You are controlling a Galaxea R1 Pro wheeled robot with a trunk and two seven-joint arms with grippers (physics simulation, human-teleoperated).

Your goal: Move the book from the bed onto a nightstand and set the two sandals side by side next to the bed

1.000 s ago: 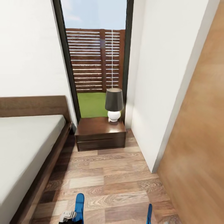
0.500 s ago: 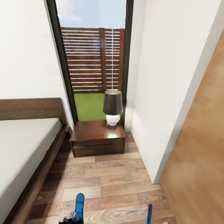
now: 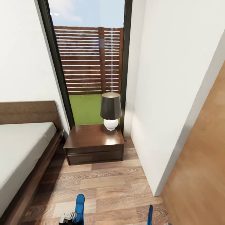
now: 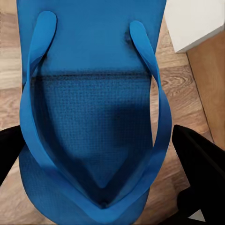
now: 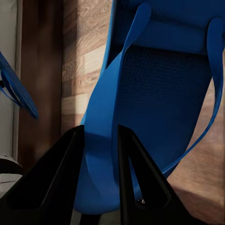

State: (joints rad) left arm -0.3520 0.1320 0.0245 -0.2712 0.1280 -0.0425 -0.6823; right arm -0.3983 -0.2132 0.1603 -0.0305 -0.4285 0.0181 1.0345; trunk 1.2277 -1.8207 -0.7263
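You are carrying one sandal in each gripper: the right gripper (image 5: 98,154) has its two dark fingers pinched on the strap of the right sandal (image 5: 159,93), while the left sandal (image 4: 93,112) lies between the left gripper's fingers (image 4: 199,164), which sit at either side of the sole, though whether they press it I cannot tell. Both blue tips (image 3: 80,206) ride low at the near edge, above the floor (image 3: 106,184), probably so you can set them down together. The bed (image 3: 22,150) is at left, the nightstand (image 3: 93,143) with its lamp (image 3: 110,109) far ahead; the strip of floor between looks the likely spot.
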